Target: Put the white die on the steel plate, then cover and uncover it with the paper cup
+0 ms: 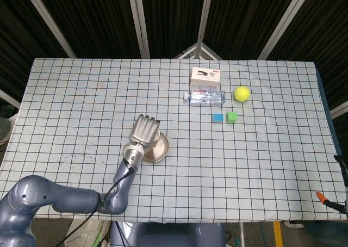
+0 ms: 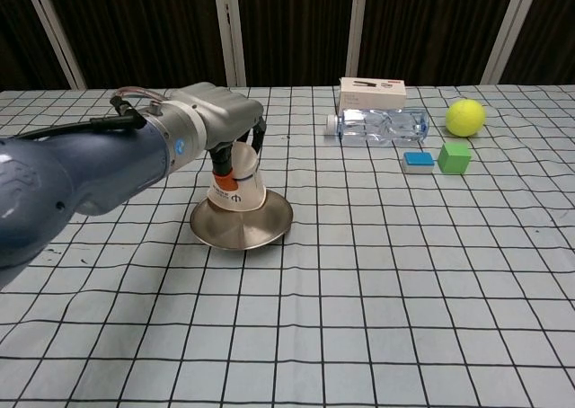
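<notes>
Fingers (image 2: 258, 134) of the left hand (image 2: 216, 120) wrap the upturned paper cup (image 2: 237, 185) from above, holding it tilted over the back edge of the steel plate (image 2: 256, 233). White die is not visible; I cannot tell where it lies. Plate sits on the checked bench (image 2: 377, 282). Right hand shows in neither view.

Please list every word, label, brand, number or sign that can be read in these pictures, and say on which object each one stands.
Paper cup, held by the left hand over the steel plate: a small dark logo mark, no letters readable.
White box: a dark printed picture and a red spot; any text is too small to read.
Plastic bottle: no label readable.
Left arm: a small blue round mark, too blurred to read.
No text can be read with certainty.
</notes>
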You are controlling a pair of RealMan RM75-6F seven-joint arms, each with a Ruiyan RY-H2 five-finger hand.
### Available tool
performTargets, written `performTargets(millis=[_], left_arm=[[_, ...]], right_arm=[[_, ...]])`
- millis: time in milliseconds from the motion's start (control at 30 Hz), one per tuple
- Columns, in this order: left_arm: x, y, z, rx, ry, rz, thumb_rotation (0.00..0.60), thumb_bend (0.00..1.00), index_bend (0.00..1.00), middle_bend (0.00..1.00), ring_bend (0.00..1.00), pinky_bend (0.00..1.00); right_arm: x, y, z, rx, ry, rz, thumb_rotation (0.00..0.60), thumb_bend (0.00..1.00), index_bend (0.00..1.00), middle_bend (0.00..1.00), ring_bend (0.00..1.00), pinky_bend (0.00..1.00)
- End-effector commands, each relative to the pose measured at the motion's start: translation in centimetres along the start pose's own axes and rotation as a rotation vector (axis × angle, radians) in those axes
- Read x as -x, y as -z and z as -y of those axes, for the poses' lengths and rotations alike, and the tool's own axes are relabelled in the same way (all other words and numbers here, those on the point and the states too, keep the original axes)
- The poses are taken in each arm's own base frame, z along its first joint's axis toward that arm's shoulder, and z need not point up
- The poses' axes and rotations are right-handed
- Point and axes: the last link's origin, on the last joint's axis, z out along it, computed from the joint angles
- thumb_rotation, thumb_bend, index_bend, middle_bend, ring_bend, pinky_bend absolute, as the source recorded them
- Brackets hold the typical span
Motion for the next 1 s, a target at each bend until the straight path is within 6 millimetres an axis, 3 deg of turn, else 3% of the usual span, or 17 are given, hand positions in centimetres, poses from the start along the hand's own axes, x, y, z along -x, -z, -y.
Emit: performTargets(millis=[33, 400, 700, 1000], left_arm=[[0.5, 0.1, -0.4, 0.050, 0.025, -0.016, 0.600, 0.45, 0.54, 0.47, 0.38, 0.40], [0.2, 1.2, -0.9, 0.190, 0.075, -0.089, 0.600, 0.45, 0.55, 0.47, 0.38, 0.40], [0.9, 2.5, 0.1, 0.183, 0.033, -0.029, 0.600, 0.45, 0.55, 0.47, 0.38, 0.40], [1.7, 2.3, 0.8, 0.160, 0.040, 0.010, 0.600, 0.45, 0.55, 0.47, 0.38, 0.40]], right_arm=[[0.0, 0.0, 0.0, -0.001, 0.000, 0.000, 0.600, 0.13, 0.13, 0.14, 0.10, 0.02], [0.1, 0.0, 0.2, -0.007, -0.004, 0.004, 0.600, 0.13, 0.13, 0.14, 0.10, 0.02], [0.1, 0.0, 0.3, -0.011, -0.011, 0.007, 0.600, 0.13, 0.13, 0.14, 0.10, 0.02], [0.1, 0.0, 0.3, -0.008, -0.011, 0.008, 0.600, 0.13, 0.13, 0.14, 0.10, 0.02]])
